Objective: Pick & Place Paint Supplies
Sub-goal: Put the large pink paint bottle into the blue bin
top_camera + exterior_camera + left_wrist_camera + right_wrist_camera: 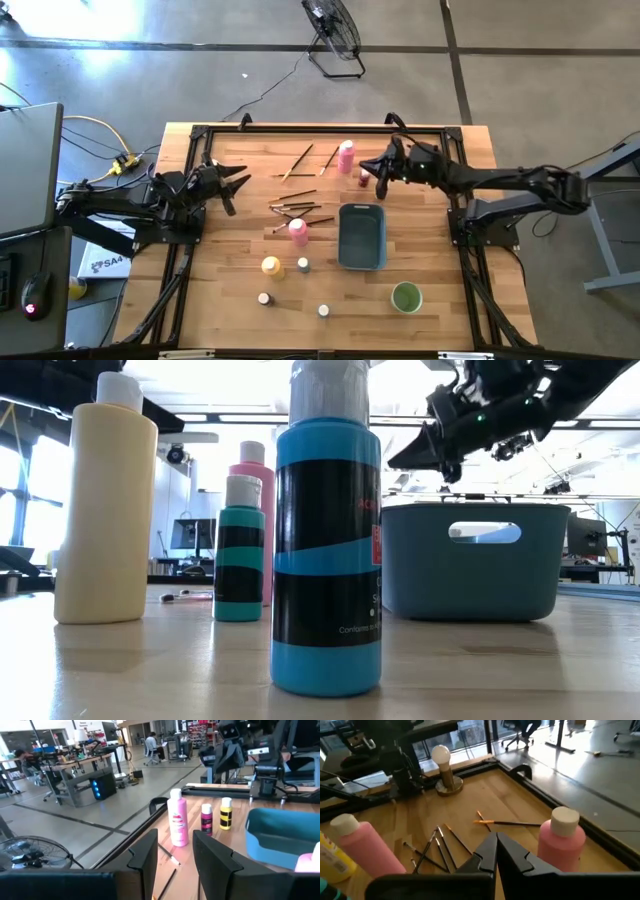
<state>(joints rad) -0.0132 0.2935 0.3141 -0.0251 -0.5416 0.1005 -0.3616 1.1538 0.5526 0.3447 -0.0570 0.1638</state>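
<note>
I see the right gripper [380, 181] pinched shut, empty, hovering just beside a smooth cylindrical pink bottle [346, 157]; slender brushes [297, 208] lie scattered farther off on planked wood. My left gripper [237, 187] waits part-open, empty.

Grey concrete floor [540, 60] surrounding wooden table [230, 310]; floor fan [333, 30] standing beyond far edge; daylight glaring across office desks [75, 762] and chairs behind.

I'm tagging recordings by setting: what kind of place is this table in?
Most likely an open robotics lab or workshop. Beyond the wooden table, the left wrist view shows rows of workbenches, seated people at desks and a bare concrete floor; a floor fan stands nearby.
</note>
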